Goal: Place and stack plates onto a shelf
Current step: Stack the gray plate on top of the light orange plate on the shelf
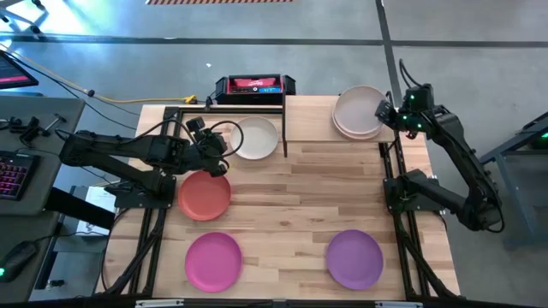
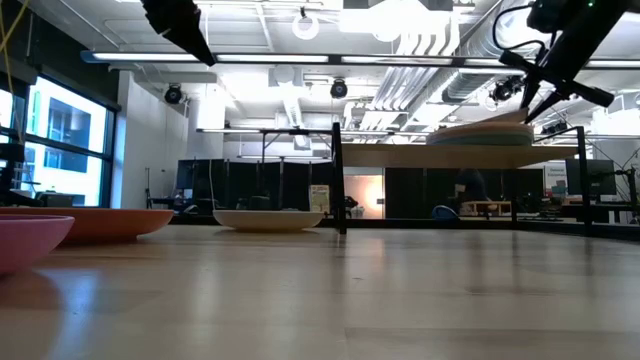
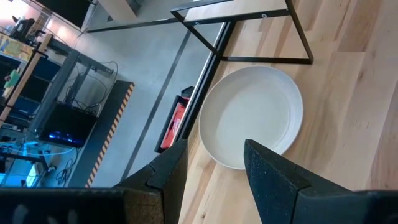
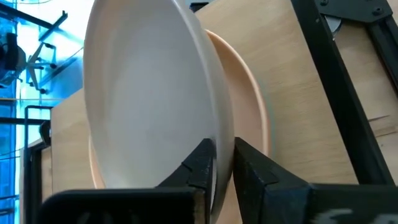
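- Where the right gripper (image 1: 384,112) reaches over the far right corner of the table, its two fingers (image 4: 202,168) sit on either side of the rim of a dusty pink plate (image 1: 359,106), the gap between them barely wider than the rim; whether they pinch it or have just let go I cannot tell.
- That plate is tilted, one edge raised, over a peach plate (image 4: 252,112) on the raised shelf (image 1: 317,115), at its right end.
- The left gripper (image 1: 224,147) hangs over the table just beside a white plate (image 1: 254,138), its fingers (image 3: 273,177) partly open and holding nothing.
- This white plate rests on the tabletop (image 1: 308,205) to the left of the shelf frame, next to a black post (image 2: 338,180).
- A coral red plate (image 1: 205,195) lies on the tabletop just nearer than the left gripper.
- A magenta plate (image 1: 213,260) lies at the near left and a purple plate (image 1: 354,258) at the near right, well apart.
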